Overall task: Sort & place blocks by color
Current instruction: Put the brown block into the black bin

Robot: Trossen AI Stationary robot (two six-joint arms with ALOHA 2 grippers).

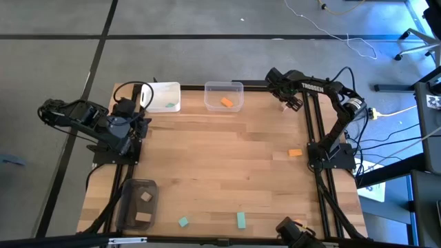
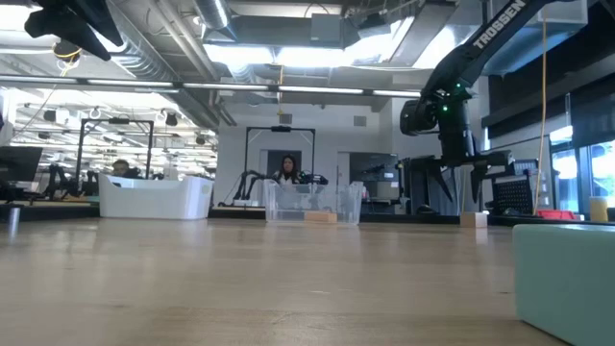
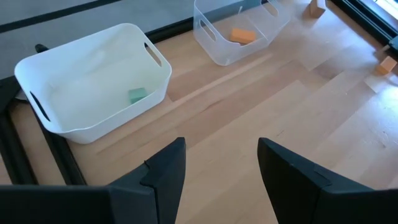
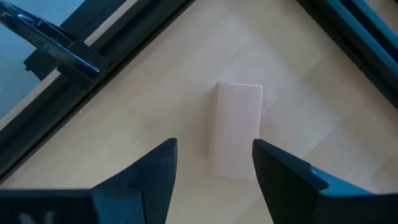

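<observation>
- Blocks are scattered over the counter (image 1: pixel 220 158): a tan block (image 4: pixel 235 129) lies at the far right corner, directly under my right claw (image 4: pixel 214 163), an orange block (image 1: pixel 295 153) sits near the right arm's base, and two teal blocks (image 1: pixel 241 220) lie by the near edge.
- Some are already binned — a teal piece in the white bin (image 3: pixel 93 118), an orange one in the clear bin (image 3: pixel 214 37), two tan ones in the dark grey bin (image 1: pixel 138 204).
- Tan block, as I judge it: solid wood, light, stiff, nothing to crush; the faces look smooth, so a square grip matters more than force.
- Its long axis runs away from my right wrist camera, lengthwise into the gap between the fingers, tilted only slightly. The two long sides face the fingers, so I'd close across the narrow width, around mid-length.
- Right claw hangs above that block, fingers spread wider than it and touching nothing.
- Left claw (image 3: pixel 221 180) waits over the counter's left side near the white bin — fingers apart, empty.
</observation>
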